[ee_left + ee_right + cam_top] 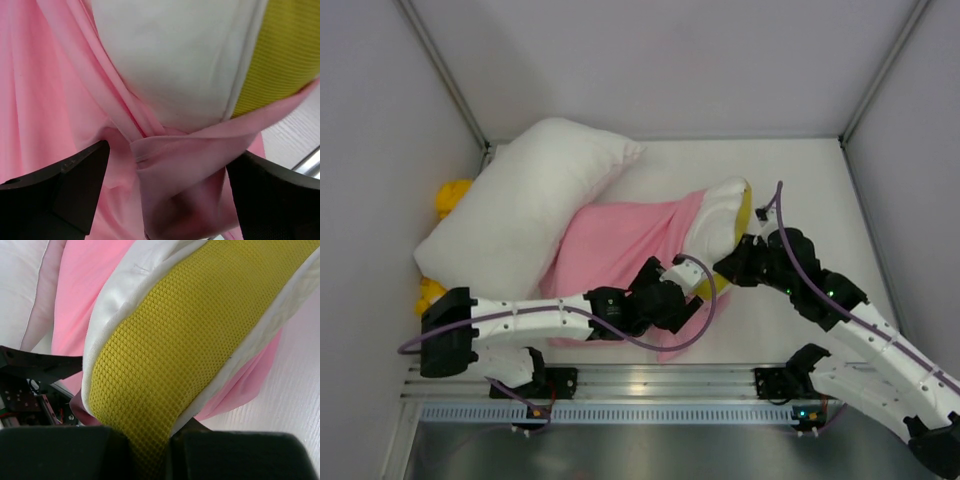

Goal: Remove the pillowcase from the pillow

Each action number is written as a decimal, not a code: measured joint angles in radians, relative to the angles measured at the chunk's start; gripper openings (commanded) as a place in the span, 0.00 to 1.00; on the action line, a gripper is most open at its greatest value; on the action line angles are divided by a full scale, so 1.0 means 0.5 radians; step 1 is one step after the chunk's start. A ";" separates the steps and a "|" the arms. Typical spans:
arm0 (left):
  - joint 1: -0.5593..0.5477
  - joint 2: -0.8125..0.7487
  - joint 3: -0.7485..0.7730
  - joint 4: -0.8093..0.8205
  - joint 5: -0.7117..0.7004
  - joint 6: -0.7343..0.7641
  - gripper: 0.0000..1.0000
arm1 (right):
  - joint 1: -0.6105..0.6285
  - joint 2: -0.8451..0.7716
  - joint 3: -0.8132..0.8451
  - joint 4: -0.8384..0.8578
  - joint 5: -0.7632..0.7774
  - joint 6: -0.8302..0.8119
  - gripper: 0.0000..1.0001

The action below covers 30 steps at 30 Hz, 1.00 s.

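**Left released, right pinching the pillow band, case still half on**

Left gripper (171, 152): jaws spread wide. A bunched fold of the pillowcase (620, 240) sits between the fingers (65, 200) but is not pinched. The wrist view is filled with pink fabric wrapped around the white corner of the pillow (722, 215).

Right gripper (150, 450): clenched on the yellow band (190, 340) at the pillow's edge, with the band running straight down into the closed jaws.

Position, top view: the pillow is right of centre. Its right end is bare and sticks out of the case, with the band on its right side. The rest of it is inside the pink case, which spreads across mid-frame, and a loose pink flap trails toward the lower centre near the rail (650, 380).

Clutter:
- A plain white pillow (525, 200) fills the upper left. Its lower edge overlaps the left side of the case.
- Yellow cloth (450, 195) shows from behind that pillow at the left wall, in two spots.
- The left arm lies across the lower part of the case, and its purple cable (695, 300) loops over the pink fabric.
- Both grippers are crowded just beside each other at the pillow's lower right corner.
- The table (800, 190) is bare on the right side.
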 measured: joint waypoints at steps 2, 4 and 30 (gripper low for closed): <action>-0.021 0.051 0.000 0.001 -0.094 -0.021 0.95 | -0.003 -0.040 0.001 -0.028 -0.001 -0.001 0.00; -0.036 0.085 -0.005 0.004 -0.142 -0.060 0.87 | -0.017 -0.080 0.018 -0.078 0.005 -0.005 0.00; -0.072 -0.256 -0.359 0.708 -0.174 -0.545 0.00 | -0.366 0.122 0.943 -0.794 0.243 -0.218 0.00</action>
